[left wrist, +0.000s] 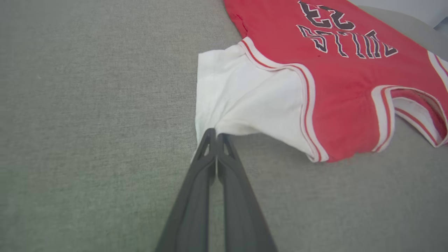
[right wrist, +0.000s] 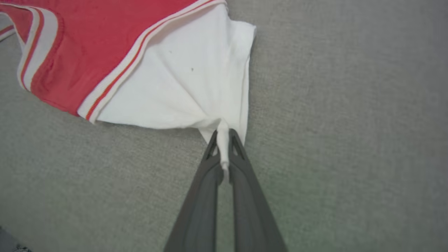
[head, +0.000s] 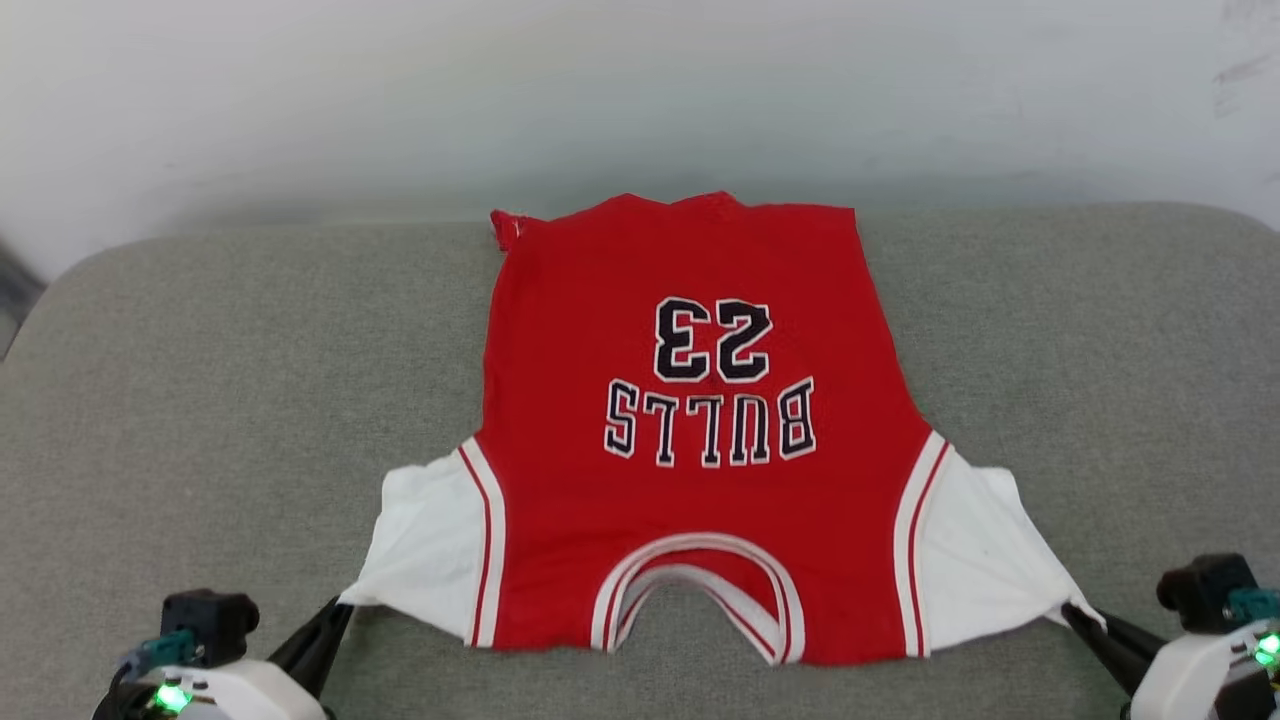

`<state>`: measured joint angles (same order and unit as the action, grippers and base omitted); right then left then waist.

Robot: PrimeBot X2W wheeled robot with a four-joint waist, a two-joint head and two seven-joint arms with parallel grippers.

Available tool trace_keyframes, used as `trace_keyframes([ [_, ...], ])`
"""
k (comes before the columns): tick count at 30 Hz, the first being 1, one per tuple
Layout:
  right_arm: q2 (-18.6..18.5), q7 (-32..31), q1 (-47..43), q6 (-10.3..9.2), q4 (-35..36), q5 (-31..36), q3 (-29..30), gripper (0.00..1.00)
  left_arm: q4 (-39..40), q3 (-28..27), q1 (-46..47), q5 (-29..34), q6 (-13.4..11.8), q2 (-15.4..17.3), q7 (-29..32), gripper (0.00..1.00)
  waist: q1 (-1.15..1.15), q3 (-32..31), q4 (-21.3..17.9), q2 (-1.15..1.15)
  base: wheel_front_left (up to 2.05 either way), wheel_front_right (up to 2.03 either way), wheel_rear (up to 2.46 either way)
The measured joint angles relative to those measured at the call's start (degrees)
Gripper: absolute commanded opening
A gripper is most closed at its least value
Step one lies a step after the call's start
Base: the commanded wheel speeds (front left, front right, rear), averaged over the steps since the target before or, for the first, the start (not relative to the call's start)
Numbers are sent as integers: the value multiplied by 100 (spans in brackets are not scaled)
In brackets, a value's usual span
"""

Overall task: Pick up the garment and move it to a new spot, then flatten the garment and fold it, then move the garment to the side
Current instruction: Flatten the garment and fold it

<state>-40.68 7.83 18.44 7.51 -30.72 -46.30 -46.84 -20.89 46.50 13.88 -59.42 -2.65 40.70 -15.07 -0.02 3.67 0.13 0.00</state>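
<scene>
Garment (head: 700,480) chest: "BULLS" in black, white-outlined block letters, number "23" in same style just beyond it. Both upside down in head view, skewed but legible in left wrist view (left wrist: 336,70). No other readable text.

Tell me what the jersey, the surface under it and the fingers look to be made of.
The jersey: soft matte knit cloth, likely cotton or polyester; it puckers where pinched, and its striped trim looks ribbed.
The surface: grey woven upholstery, seemingly padded; flecked weave, rounded corners.
The fingers: probably dark matte plastic; smooth, with moulded triangular cut-outs near the tips.
</scene>
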Motion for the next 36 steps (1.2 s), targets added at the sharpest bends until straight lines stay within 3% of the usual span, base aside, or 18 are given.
trace_keyframes([
  [9,-265,-668,-1511,0,1011,188,1070,0,760,-47,-1129,-178,-485,404,0,0,0,-239,-34,0,0,0,0],
  [18,-363,-1879,-2684,0,2068,286,2196,0,1388,-147,-1591,-175,-820,584,-1,0,1,-229,89,0,0,0,0],
  [19,-339,-1970,-2715,0,2170,330,2343,13,1446,-143,-1589,-155,-826,588,-1,0,1,-209,100,0,0,0,0],
  [20,-296,-2039,-2743,0,2274,409,2515,100,1497,-132,-1574,-101,-846,588,0,0,1,-182,111,0,0,0,0],
  [28,-268,-2485,-2299,0,3467,929,4002,100,1924,-221,-1220,222,-983,591,0,0,2,118,232,0,0,0,0],
  [32,-304,-2639,-1251,-1,3925,1160,4707,100,2218,-303,-961,447,-1049,603,0,0,2,405,313,0,0,0,0],
  [36,-388,-3200,57,0,4003,1228,4805,100,2491,-352,-643,694,-1081,570,0,0,3,785,431,0,0,0,0],
])
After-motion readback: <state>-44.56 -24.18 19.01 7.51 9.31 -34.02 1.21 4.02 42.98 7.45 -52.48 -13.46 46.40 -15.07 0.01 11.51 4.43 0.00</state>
